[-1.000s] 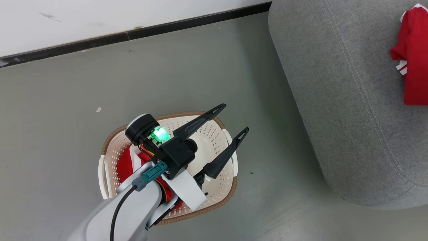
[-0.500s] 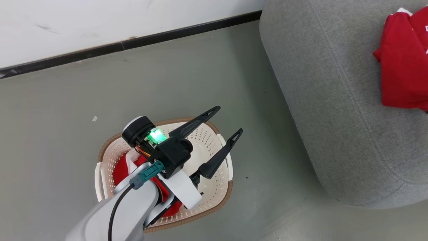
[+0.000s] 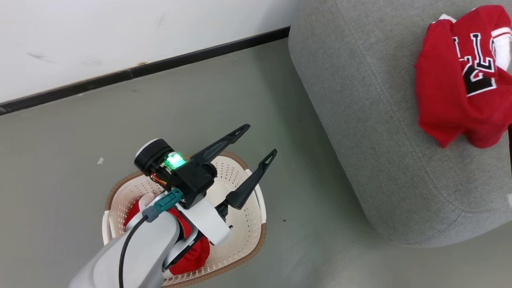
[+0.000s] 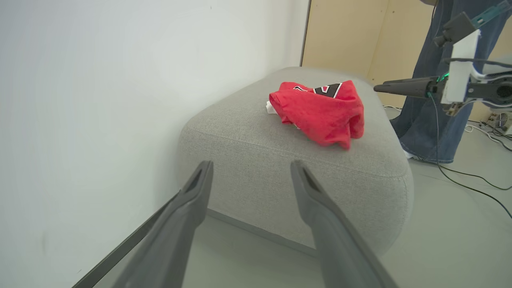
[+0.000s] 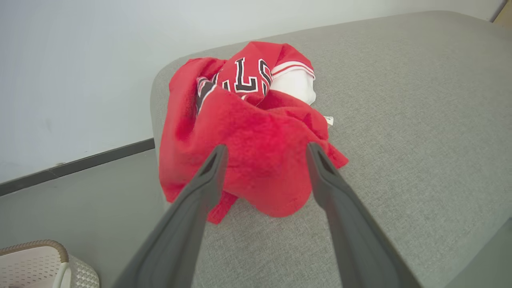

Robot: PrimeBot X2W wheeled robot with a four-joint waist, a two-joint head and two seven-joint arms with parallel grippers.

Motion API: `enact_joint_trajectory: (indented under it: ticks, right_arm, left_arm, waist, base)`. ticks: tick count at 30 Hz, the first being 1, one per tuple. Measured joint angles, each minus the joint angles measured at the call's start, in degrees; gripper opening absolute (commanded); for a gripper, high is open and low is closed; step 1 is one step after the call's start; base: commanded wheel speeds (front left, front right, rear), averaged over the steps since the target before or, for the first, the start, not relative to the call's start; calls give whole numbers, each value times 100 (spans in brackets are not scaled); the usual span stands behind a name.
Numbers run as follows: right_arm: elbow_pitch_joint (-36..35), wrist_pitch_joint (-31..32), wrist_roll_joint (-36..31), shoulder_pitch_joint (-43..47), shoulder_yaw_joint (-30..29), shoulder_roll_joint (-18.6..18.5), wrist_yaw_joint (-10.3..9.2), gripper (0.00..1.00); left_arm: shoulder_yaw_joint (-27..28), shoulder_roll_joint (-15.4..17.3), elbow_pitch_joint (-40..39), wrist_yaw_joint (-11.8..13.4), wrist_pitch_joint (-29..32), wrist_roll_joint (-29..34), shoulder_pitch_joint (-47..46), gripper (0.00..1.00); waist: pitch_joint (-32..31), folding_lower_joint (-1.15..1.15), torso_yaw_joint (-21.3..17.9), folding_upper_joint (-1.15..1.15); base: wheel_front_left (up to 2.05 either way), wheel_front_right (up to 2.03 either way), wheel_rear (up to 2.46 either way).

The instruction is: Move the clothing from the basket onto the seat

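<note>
Over the oval laundry basket on the grey floor hangs my left arm, a green light lit on its wrist. My left jaws are released and grip nothing: the 2 dark fingers stand well apart and point past the brown rim toward the sofa. Beneath my pale forearm, 1 red garment with white trim lies bunched inside the basket, partly hidden by the arm.

From the left wrist, the spread fingers frame the rounded end of the sofa, which sits close to the white wall. A red jersey lies crumpled on top of the cushion. Beyond it, my right arm's finger reaches in from the side, and a person's legs in blue jeans stand behind the sofa, with a dark cable trailing across the floor.

From the right wrist, my right jaws are also released and empty: the fingers stand parted just in front of the jersey, whether touching it I cannot tell. Dark block letters outlined in white show on its upper folds, beside a white-striped cuff. The jersey rests near the sofa's edge, and the basket's rim shows on the floor below.
</note>
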Motion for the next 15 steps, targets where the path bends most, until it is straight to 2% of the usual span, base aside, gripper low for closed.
enact_joint_trajectory:
  ticks: [8,15]
  right_arm:
    - [-748,-1,-286,41,68,-38,0,100]
    - [-1180,-9,-536,-227,393,182,0,100]
  left_arm:
    - [344,60,145,118,-122,-65,216,100]
    - [739,98,246,410,-197,-241,471,100]
  waist:
    - [-257,0,-82,0]
    - [-509,0,-4,0]
  base:
    - [0,0,0]
    - [0,0,0]
